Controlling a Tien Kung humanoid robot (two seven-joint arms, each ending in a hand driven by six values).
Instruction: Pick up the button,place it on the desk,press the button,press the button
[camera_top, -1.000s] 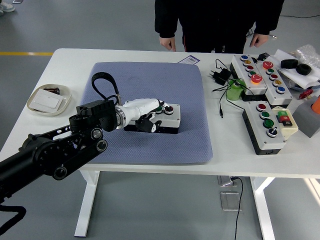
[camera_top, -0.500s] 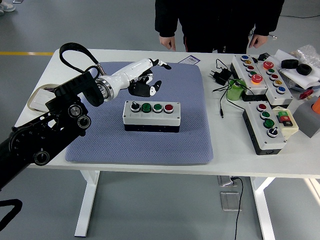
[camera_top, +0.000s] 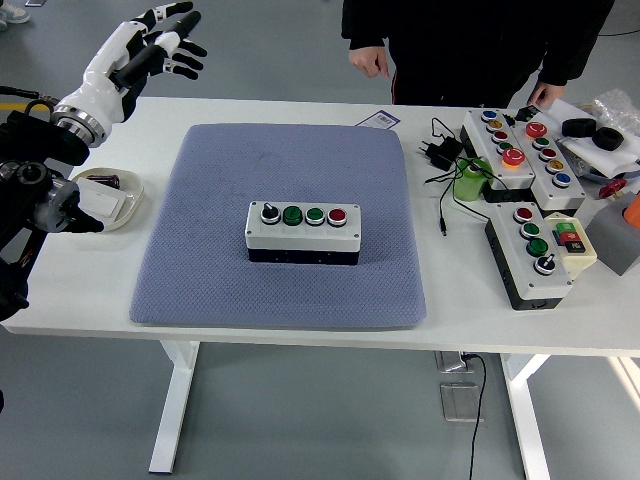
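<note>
A white button box (camera_top: 303, 230) with a black base lies in the middle of the blue-grey mat (camera_top: 200, 270). Its top carries a black knob, two green buttons and a red button in a row. My left hand (camera_top: 160, 40) is raised high at the upper left, far from the box, with its fingers spread and nothing in them. The left arm's black links sit at the left edge. My right arm is out of view.
A small dish (camera_top: 100, 198) with a white card sits at the table's left. Several more button boxes (camera_top: 520, 150) (camera_top: 540, 250), a green cylinder (camera_top: 467, 180), a black plug and cable are at the right. A person stands at the far side, hands near the table edge.
My left hand has let go of the button box, lifted off it and swung back up to the upper left. The person has shifted a little to the right.
</note>
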